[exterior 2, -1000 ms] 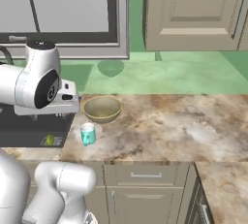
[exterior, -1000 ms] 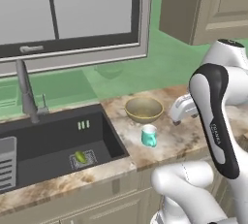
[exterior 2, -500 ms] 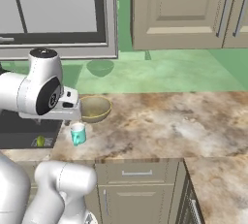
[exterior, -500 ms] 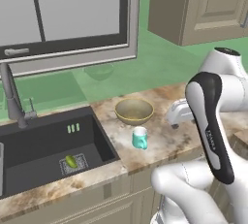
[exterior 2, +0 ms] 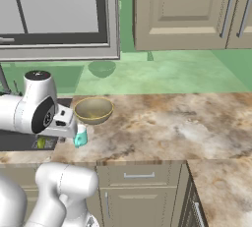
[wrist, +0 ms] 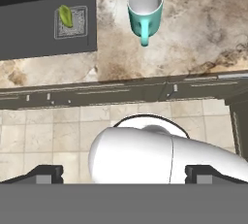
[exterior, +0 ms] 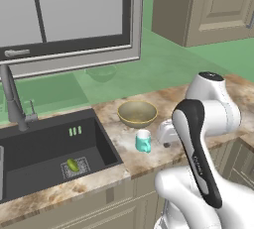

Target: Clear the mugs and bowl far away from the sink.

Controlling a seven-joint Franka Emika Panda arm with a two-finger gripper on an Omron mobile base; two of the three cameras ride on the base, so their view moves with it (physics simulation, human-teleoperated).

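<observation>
The small handled mug (exterior: 143, 141) is teal with a white inside. The wide shallow bowl (exterior: 137, 113) is tan-olive outside, yellowish within. The recessed sink basin (exterior: 44, 151) is dark grey, holding a bright green object (exterior: 73, 165). The table (exterior 2: 187, 123) is mottled brown-and-cream marble; the back wall (exterior 2: 162, 71) is pale green.

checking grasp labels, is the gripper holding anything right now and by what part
Nothing is held. The gripper is open, its fingers apart from the teal mug standing on the counter.
</observation>
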